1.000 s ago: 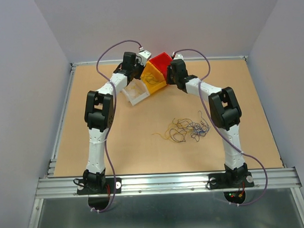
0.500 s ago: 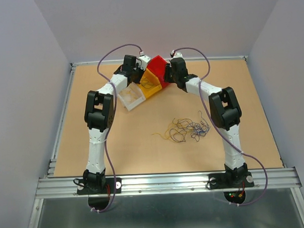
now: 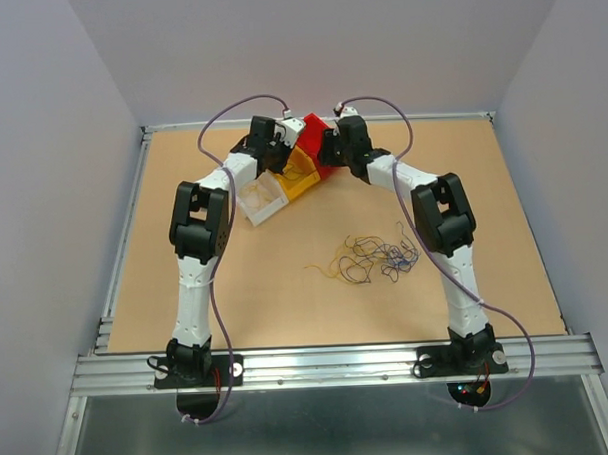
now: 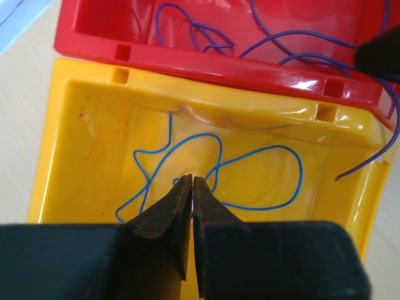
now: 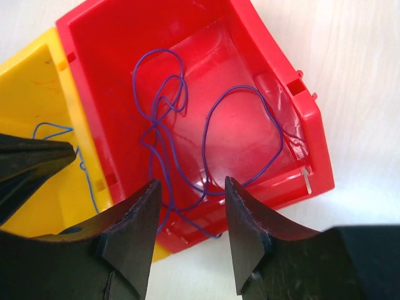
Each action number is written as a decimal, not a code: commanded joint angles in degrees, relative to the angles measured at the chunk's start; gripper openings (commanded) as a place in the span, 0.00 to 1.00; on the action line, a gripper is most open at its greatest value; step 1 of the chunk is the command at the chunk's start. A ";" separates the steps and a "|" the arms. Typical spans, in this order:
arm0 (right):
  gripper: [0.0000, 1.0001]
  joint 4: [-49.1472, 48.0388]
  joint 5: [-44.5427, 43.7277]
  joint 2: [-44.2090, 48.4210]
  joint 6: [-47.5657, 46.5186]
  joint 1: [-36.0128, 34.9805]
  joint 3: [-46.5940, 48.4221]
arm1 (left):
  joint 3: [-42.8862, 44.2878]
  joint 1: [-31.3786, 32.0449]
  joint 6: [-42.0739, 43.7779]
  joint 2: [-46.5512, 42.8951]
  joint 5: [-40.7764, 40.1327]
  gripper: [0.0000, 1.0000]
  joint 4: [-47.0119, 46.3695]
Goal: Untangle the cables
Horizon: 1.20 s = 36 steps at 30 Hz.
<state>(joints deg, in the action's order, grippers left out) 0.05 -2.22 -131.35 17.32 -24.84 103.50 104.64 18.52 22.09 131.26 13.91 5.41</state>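
Note:
A loose tangle of thin yellow, blue, dark and grey cables (image 3: pixel 370 257) lies on the table in front of the right arm. At the back, a red bin (image 3: pixel 316 135), a yellow bin (image 3: pixel 300 175) and a clear bin (image 3: pixel 263 197) stand in a row. My left gripper (image 4: pixel 192 181) is shut, with its tips over a blue cable (image 4: pixel 269 150) in the yellow bin (image 4: pixel 94 112). I cannot tell whether it pinches the cable. My right gripper (image 5: pixel 192 181) is open and empty over the near rim of the red bin (image 5: pixel 300 106). The red bin holds purple cables (image 5: pixel 162 125).
One purple cable end (image 4: pixel 365 164) hangs over the red bin's rim onto the yellow side. In the top view both grippers, the left (image 3: pixel 290 158) and the right (image 3: pixel 328 150), crowd over the bins. The table's raised back edge (image 3: pixel 430 115) is just behind them.
The row of bins has shifted left and toward the arms and looks smaller and flatter now. The left wrist followed it down and the right one slightly left.

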 commanded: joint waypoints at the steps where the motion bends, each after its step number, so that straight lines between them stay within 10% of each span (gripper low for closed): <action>1: 0.51 -2.34 1.87 -1.63 0.52 -0.30 4.07 | -1.37 0.20 0.68 -5.40 1.82 0.17 -0.75; 23: 0.48 8.64 17.07 2.50 -3.70 -2.41 -2.86 | -2.86 1.34 2.00 -6.02 7.53 0.17 -1.02; 31: 0.02 12.34 16.90 -1.97 -3.96 -2.49 0.64 | -3.39 1.69 1.91 -6.81 8.50 0.17 -0.93; 36: 0.01 12.16 11.63 -2.25 -3.00 -2.41 4.16 | -4.18 1.78 2.17 -7.69 9.90 0.17 -1.02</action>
<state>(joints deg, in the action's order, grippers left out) 11.22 13.06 -132.84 13.91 -27.09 102.96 101.47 19.90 23.55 129.32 21.39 5.76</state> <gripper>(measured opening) 0.026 0.167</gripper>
